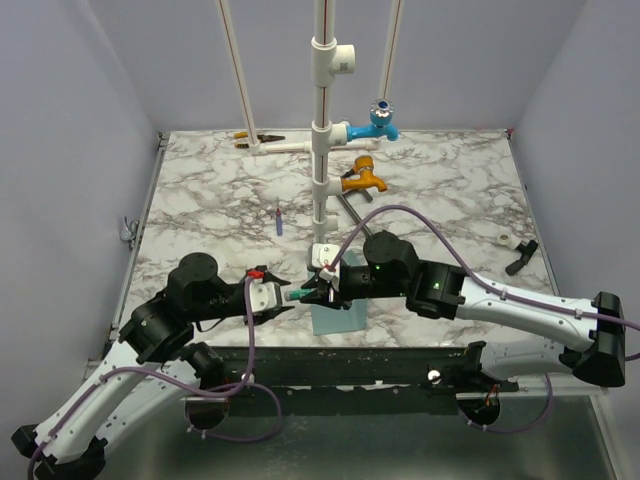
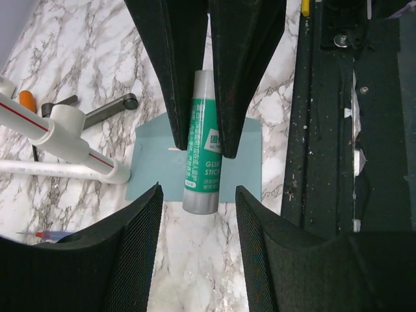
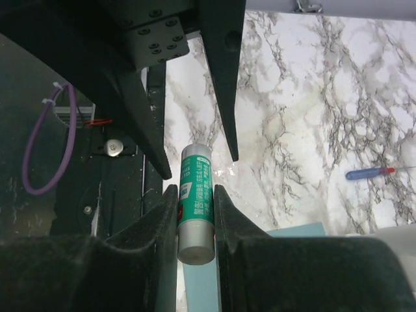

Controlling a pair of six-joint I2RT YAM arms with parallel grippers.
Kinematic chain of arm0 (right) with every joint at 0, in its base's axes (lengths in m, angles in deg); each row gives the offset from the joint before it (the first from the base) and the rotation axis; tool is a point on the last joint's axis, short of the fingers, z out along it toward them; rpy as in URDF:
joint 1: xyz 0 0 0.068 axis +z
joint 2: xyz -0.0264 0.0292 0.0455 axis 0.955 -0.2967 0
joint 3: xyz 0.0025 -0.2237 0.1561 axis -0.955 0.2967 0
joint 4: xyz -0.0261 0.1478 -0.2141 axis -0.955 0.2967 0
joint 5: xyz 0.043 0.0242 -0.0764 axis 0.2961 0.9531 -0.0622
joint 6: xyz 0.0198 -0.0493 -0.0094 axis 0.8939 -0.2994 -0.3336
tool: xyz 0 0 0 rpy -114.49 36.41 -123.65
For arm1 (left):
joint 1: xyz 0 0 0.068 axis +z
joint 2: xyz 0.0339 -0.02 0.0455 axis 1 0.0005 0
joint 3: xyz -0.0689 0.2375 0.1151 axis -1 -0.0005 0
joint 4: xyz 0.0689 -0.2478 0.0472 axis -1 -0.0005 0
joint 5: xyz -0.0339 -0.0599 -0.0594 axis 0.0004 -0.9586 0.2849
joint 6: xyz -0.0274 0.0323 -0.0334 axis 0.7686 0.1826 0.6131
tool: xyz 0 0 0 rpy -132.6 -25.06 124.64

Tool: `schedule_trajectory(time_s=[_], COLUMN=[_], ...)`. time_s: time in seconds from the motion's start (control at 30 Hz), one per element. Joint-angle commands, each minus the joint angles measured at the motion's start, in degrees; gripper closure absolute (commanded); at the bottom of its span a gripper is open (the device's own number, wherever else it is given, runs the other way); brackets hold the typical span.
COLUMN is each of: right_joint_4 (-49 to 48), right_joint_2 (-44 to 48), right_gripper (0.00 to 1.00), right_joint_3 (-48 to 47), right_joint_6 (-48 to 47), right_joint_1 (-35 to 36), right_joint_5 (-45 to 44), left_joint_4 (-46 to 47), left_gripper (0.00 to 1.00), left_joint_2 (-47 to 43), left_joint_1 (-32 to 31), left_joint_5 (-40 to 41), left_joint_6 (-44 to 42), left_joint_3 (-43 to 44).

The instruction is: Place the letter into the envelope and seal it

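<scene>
The envelope [image 2: 153, 170] lies flat on the marble table [image 2: 84, 52], directly under both sets of jaws. The right gripper [image 3: 195, 195] clamps a glue stick [image 2: 203, 140] — the left gripper [image 2: 198, 190] stands parted around its end, not touching.

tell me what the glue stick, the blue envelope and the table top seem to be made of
Green and grey cylindrical glue stick: likely plastic, smooth with a slight sheen, under a printed green label. Flat light teal-blue envelope: paper, matte, thin and lying flat. White grey-veined table top: marble look, but the even surface could be printed laminate; cannot tell which.
</scene>
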Motion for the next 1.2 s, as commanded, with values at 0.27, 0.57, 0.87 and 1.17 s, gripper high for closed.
schedule_trajectory(time_s=[0.27, 0.57, 0.87, 1.17], right_joint_4=[-0.19, -0.47, -3.53, -10.16], right_joint_2=[2.09, 1.56, -0.61, -7.24], right_gripper=[0.99, 0.99, 0.99, 0.99], right_joint_3=[0.62, 0.76, 0.80, -1.47], right_joint_6=[-3.01, -3.42, 4.82, 23.92], right_joint_1=[1.46, 1.66, 1.69, 1.45], right_joint_5=[-0.17, -0.56, -2.46, -7.96], left_joint_4=[-2.02, -2.05, -0.97, 3.33], left_gripper=[0.55, 0.88, 1.00, 1.00], left_joint_2=[2.45, 2.63, 2.04, 0.19], left_joint_1=[0.28, 0.30, 0.29, -1.06], left_joint_5=[-3.68, -4.34, 2.82, 18.23], left_joint_6=[0.04, -1.20, -6.79, -20.08], left_joint_3=[1.99, 2.10, 3.29, 2.36])
